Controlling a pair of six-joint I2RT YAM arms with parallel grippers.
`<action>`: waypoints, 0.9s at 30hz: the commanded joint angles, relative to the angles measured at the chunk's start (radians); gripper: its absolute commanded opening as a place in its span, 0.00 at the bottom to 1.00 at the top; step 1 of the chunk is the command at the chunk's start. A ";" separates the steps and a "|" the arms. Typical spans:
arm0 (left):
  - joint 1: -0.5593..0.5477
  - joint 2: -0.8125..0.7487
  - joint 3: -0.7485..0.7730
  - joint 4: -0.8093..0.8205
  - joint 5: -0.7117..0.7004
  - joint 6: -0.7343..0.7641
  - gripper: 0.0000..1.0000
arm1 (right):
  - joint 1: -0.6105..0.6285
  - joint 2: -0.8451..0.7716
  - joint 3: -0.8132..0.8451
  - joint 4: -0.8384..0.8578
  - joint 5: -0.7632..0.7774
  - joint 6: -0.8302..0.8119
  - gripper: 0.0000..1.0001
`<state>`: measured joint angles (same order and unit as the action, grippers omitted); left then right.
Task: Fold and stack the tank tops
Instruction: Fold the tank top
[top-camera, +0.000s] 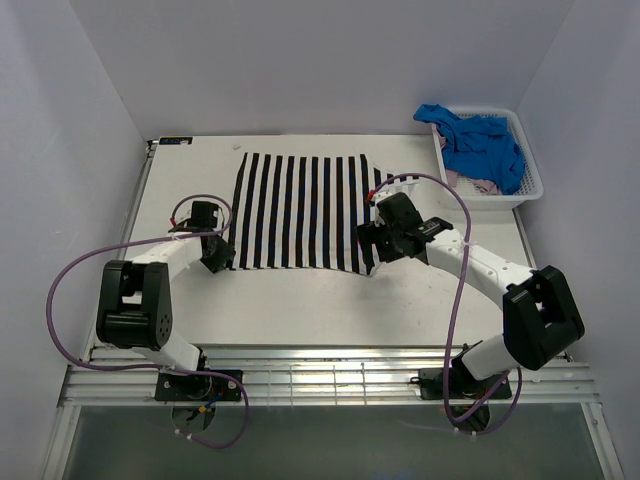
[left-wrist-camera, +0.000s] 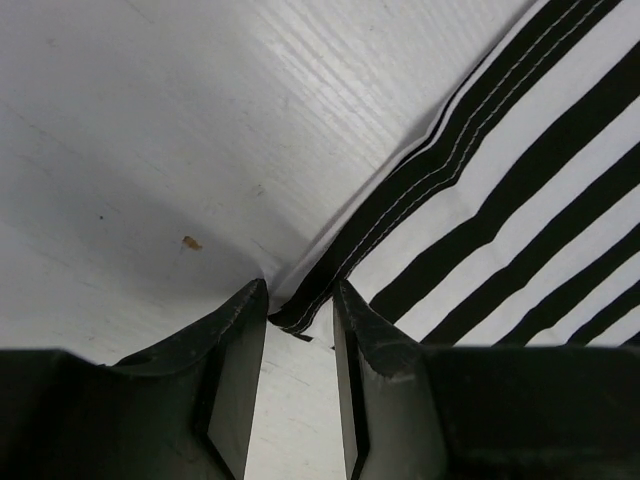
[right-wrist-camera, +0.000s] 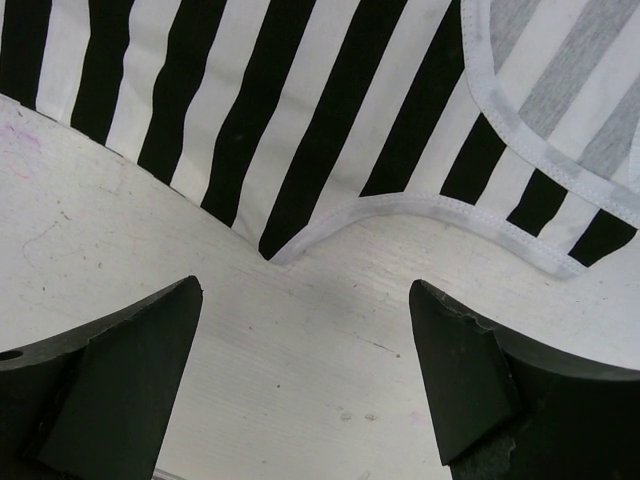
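Lying flat in the middle of the table (top-camera: 300, 310), the striped tank top (top-camera: 300, 210) has its long axis across the table, from one arm to the other. The stitched hem points to the left arm, and the armholes and straps point to the right arm.

The left end effector (top-camera: 218, 255) is at the near hem corner. In its wrist view the two fingers (left-wrist-camera: 245, 310) stand close together with the black hem corner just between their tips. They only frame the cloth and do not yet pinch it.

The right end effector (top-camera: 372, 243) is released, its jaws wide apart. It is over bare table just beside the near white-bound armhole edge and does not touch it.

Each arm is therefore nearer to its own end of the near long edge. I judge that the coming fold takes this near edge away from the arms, toward the far edge.

The blue tank top (top-camera: 480, 140) and the pink tank top (top-camera: 470, 183) are in the white basket (top-camera: 530, 185) at the far right, well apart from the striped one.
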<state>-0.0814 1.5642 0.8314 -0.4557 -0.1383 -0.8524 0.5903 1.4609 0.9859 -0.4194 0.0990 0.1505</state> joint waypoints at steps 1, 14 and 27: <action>-0.001 0.051 -0.043 0.006 0.071 0.032 0.43 | 0.002 -0.033 0.010 -0.016 0.042 0.003 0.90; -0.006 0.000 -0.087 0.035 0.123 0.067 0.00 | 0.002 -0.062 -0.042 -0.004 0.035 -0.011 0.90; -0.003 -0.119 -0.043 -0.055 0.052 0.082 0.00 | 0.129 0.021 -0.027 -0.004 0.024 -0.138 0.91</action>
<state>-0.0826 1.4933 0.7731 -0.4644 -0.0517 -0.7876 0.6933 1.4425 0.9318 -0.4206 0.1024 0.0444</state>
